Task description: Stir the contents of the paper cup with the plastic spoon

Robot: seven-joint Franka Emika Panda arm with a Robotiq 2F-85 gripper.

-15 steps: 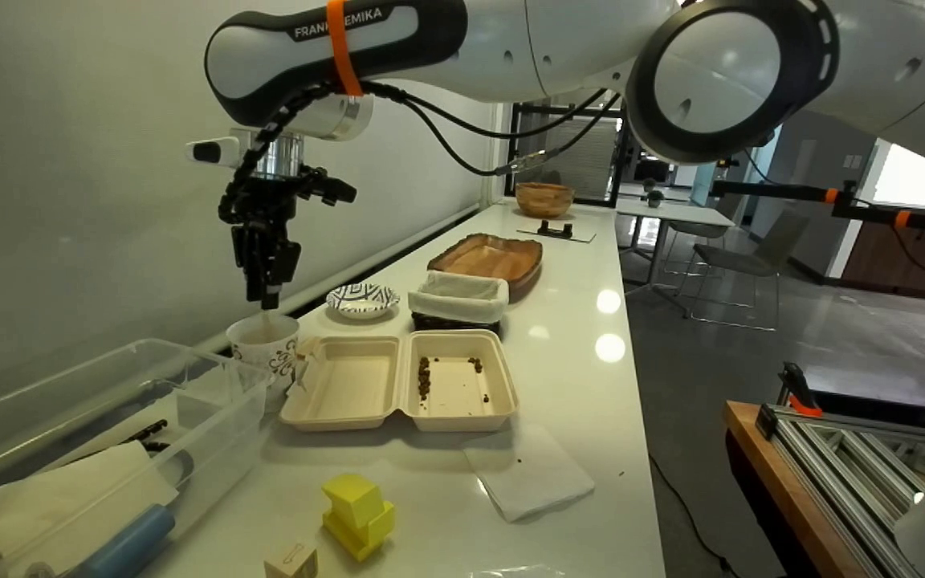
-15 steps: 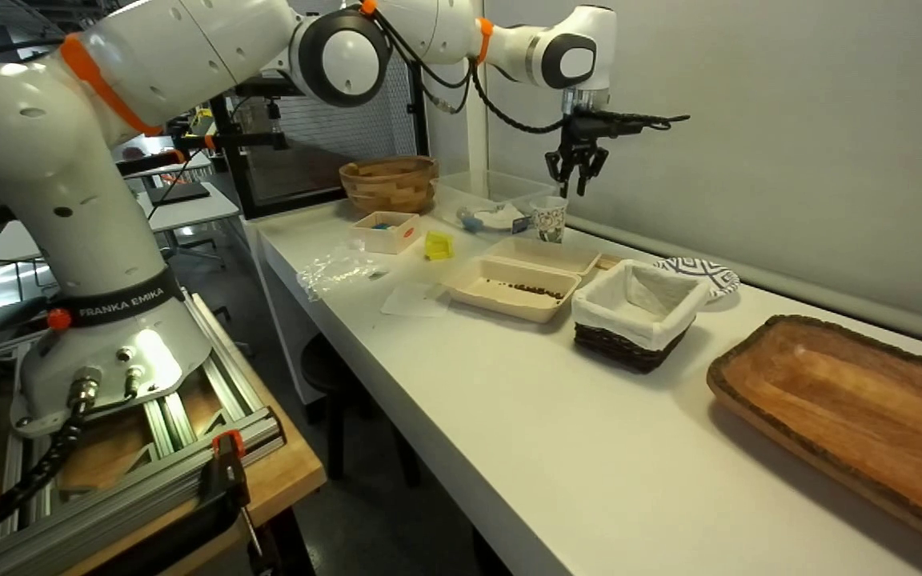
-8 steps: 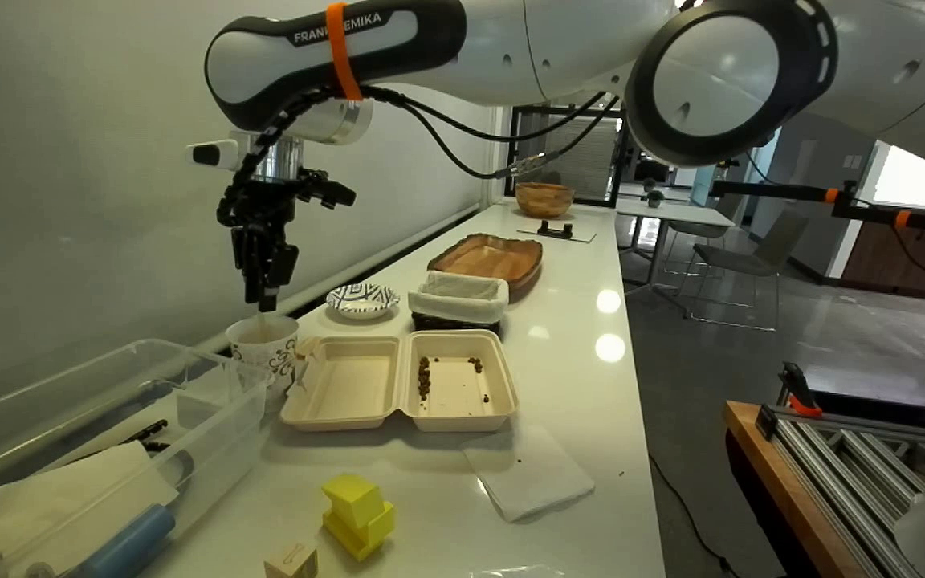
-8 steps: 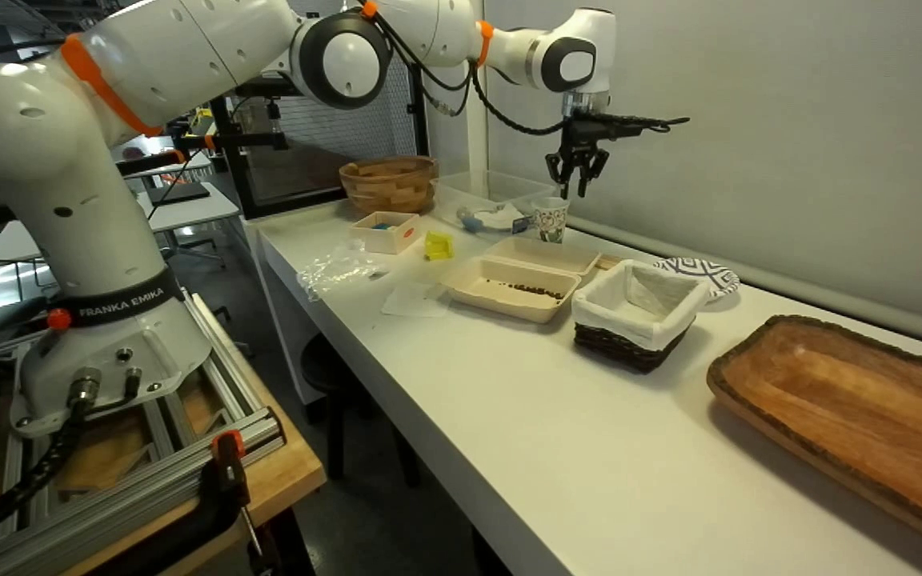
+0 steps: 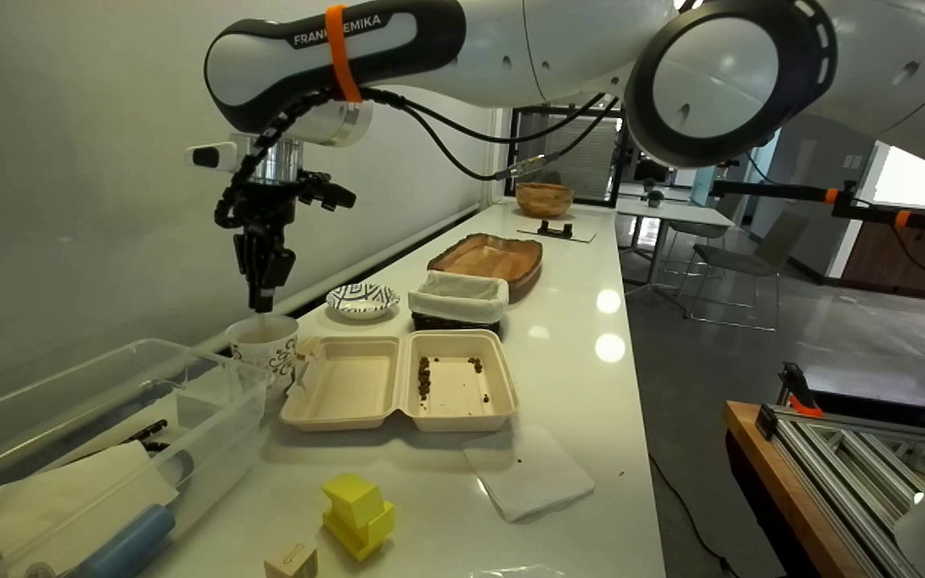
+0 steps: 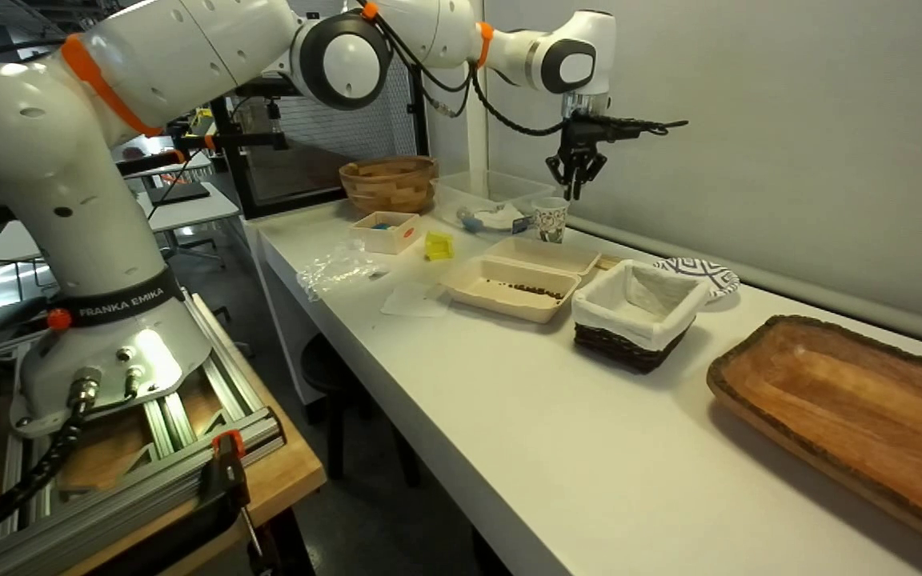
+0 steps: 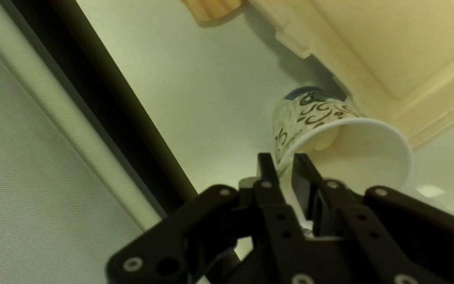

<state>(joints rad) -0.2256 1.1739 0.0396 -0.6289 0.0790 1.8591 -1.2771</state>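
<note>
Wrist view: gripper [image 7: 283, 158] hangs above the cup [image 7: 365, 152], jaws a narrow gap apart, presumably to pinch and stir with the spoon [image 5: 264, 323], which in an exterior view rises from inside the cup to right below the gripper; can't tell if it's gripped.

The paper cup [image 5: 262, 357] stands just beside the clamshell box [image 5: 400, 373].

In an exterior view: clear oblong plastic bin [image 5: 218, 449] near left, beige clamshell box [image 5: 358, 381] right crowd your round white paper cup [image 5: 263, 353]; white countertop [image 5: 567, 397] further right passable.
</note>
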